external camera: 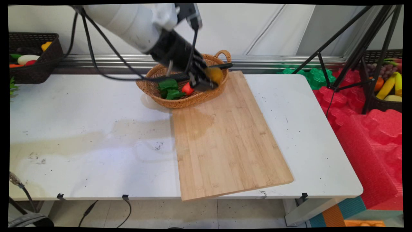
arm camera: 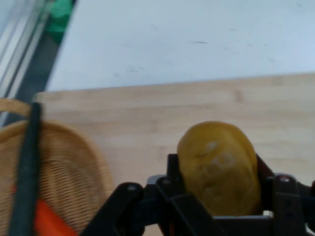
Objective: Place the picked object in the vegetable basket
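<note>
Gripper [arm camera: 219, 184] clamped on a yellow potato [arm camera: 219, 167], fingers pressed to its sides, held over the basket [external camera: 180, 101] rim beside the board [external camera: 225, 141], near a red pepper [external camera: 187, 89].

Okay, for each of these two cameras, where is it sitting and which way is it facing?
Main view: above the table's near side, looking across the cutting board to the wall; arm and gripper show.
Hand view: on the hand, looking along the fingers over the board.
Both show the held potato and wicker basket.
</note>
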You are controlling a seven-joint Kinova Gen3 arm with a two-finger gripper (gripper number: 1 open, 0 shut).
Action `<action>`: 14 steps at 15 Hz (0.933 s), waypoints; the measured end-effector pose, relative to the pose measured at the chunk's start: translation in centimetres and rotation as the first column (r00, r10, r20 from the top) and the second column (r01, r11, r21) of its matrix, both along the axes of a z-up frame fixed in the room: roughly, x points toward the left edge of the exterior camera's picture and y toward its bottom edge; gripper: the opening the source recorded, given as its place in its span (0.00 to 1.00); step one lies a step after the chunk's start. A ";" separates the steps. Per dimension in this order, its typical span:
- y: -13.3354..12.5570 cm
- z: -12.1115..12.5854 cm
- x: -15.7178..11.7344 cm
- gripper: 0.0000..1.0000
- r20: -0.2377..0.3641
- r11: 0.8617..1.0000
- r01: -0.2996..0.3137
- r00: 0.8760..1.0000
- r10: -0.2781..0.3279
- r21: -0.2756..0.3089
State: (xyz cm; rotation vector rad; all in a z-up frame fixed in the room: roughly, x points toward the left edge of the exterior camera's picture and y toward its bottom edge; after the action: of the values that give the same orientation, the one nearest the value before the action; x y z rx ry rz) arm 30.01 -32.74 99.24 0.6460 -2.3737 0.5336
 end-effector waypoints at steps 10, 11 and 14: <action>-8.4 -0.9 2.6 0.00 0.056 0.974 -0.224 0.973 0.225 -0.030; -9.5 -1.7 2.6 0.00 0.073 0.973 -0.230 0.970 0.231 -0.026; -12.5 -4.2 2.7 0.00 0.119 0.971 -0.241 0.964 0.240 -0.006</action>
State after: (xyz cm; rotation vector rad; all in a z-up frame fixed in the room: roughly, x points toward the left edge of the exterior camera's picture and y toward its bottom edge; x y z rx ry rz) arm 32.73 -45.21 95.04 0.9380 -2.4231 0.6834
